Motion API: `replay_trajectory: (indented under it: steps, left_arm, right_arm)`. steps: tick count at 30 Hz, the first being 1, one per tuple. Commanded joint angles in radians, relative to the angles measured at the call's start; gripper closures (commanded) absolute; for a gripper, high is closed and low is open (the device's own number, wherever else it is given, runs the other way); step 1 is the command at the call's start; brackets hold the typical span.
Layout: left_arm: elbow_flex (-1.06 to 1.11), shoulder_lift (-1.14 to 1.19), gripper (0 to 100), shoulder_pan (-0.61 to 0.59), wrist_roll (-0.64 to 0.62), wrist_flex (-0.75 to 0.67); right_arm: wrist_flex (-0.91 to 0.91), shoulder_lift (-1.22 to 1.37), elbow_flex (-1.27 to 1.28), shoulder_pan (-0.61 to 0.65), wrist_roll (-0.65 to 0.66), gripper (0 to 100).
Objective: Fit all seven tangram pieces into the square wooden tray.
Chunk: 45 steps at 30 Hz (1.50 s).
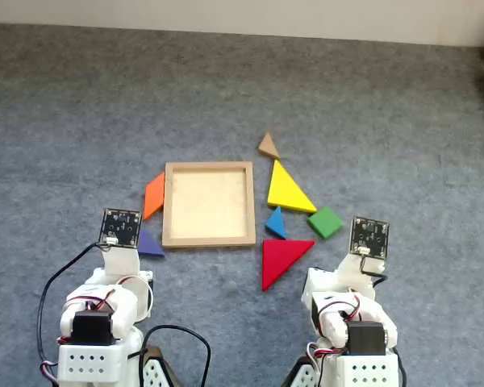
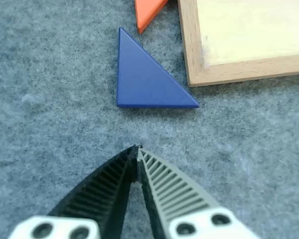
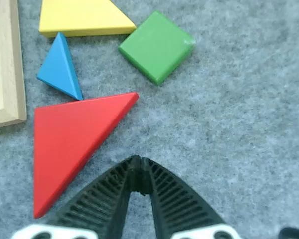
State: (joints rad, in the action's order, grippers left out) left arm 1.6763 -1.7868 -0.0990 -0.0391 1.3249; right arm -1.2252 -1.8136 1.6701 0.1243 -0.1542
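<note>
The square wooden tray (image 1: 168, 203) lies on the grey carpet with nothing in it. Left of it are an orange piece (image 1: 153, 196) and a dark blue triangle (image 1: 150, 244). Right of it lie a brown triangle (image 1: 268, 147), a yellow triangle (image 1: 287, 189), a small blue triangle (image 1: 276, 223), a green square (image 1: 325, 222) and a red triangle (image 1: 280, 259). My left gripper (image 2: 137, 148) is shut, just short of the dark blue triangle (image 2: 144, 79). My right gripper (image 3: 138, 159) is shut beside the red triangle (image 3: 65, 144), near the green square (image 3: 157, 46).
Grey carpet covers the whole work surface, with open room behind and to both sides of the pieces. The tray's corner (image 2: 199, 74) is close to the left gripper; the tray's edge (image 3: 12, 89) is near the right one. Both arm bases stand at the near edge.
</note>
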Motion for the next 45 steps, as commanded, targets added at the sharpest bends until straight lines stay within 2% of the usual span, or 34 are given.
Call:
replay_trajectory:
  steps: [1, 9, 12, 24, 27, 35, 39, 45]
  left_arm:
    - [0.019, -0.016, 99, -0.010, 0.006, 0.005]
    - [0.019, -0.016, 99, -0.010, 0.006, 0.005]
    - [0.019, -0.016, 99, -0.010, 0.006, 0.005]
    - [0.019, -0.016, 99, -0.010, 0.006, 0.005]
    - [0.019, -0.016, 99, -0.010, 0.006, 0.005]
    - [0.019, -0.016, 99, -0.010, 0.006, 0.005]
    - [0.019, -0.016, 99, -0.010, 0.006, 0.005]
    - [0.019, -0.016, 99, -0.010, 0.006, 0.005]
  right_arm:
    - [-0.004, 0.001, 0.099, 0.015, 0.002, 99.0]
    - [-0.013, 0.001, 0.090, 0.008, 0.006, 99.0]
    - [-0.004, 0.001, 0.079, -0.039, 0.006, 99.0]
    - [-0.131, 0.051, -0.426, -0.058, 0.006, 99.1]
    - [-0.131, 0.191, -0.538, -0.058, 0.006, 99.1]
    - [-0.120, 0.773, -0.908, -0.054, 0.009, 98.6]
    - [-0.015, 0.970, -1.024, 0.010, 0.023, 98.5]
    - [0.163, 1.198, -1.066, 0.105, 0.348, 98.5]
